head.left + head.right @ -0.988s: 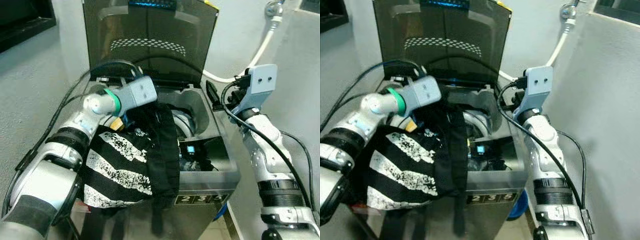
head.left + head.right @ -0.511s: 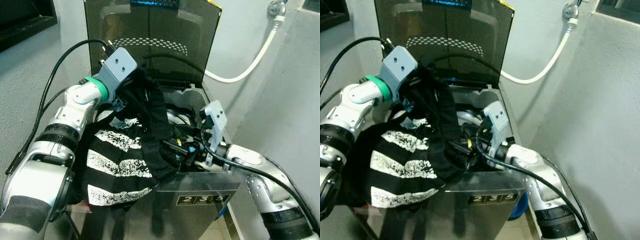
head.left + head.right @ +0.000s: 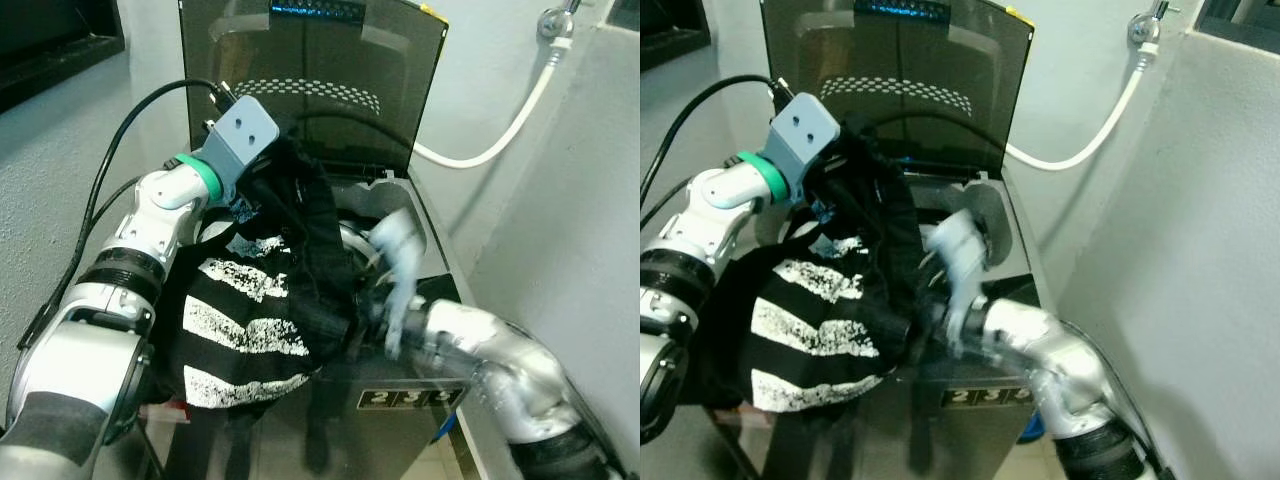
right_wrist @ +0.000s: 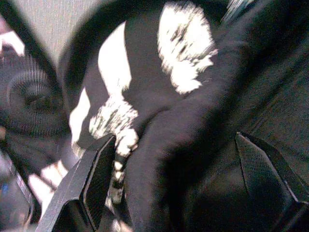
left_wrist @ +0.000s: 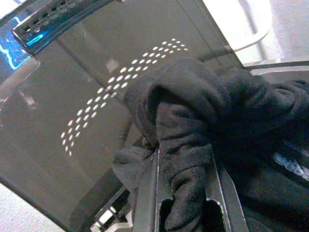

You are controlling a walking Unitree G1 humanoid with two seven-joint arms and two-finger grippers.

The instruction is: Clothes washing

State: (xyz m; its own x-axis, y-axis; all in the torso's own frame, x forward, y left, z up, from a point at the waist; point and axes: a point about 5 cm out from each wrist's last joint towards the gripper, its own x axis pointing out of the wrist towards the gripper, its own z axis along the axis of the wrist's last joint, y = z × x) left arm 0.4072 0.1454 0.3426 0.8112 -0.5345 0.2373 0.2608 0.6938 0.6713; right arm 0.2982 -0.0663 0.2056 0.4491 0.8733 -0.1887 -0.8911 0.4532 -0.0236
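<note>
Black fabric with white distressed stripes, the garment (image 3: 255,310), hangs draped over the front-left rim of the top-loading washing machine (image 3: 420,385), much of it spilling down the machine's outer front and left side rather than into the drum (image 3: 358,240). The machine's smoked lid (image 3: 310,80) stands open and upright behind the drum, a blue-lit strip along its top edge. Left gripper (image 5: 186,169) is raised above the machine's left rim, just in front of the lid; in the left wrist view its two fingers are closed onto a bunched fold of the black cloth, which bulges up between and over them. Right gripper (image 4: 174,193) is at the machine's front edge, pressed close against the hanging garment; in the eye views the right arm (image 3: 480,345) is motion-blurred there. In the right wrist view its fingers (image 4: 96,174) stand wide apart with a dark fold of the garment lying between them, not pinched. A white hose (image 3: 500,125) runs from a wall tap (image 3: 553,20) down toward the machine's back right corner.
</note>
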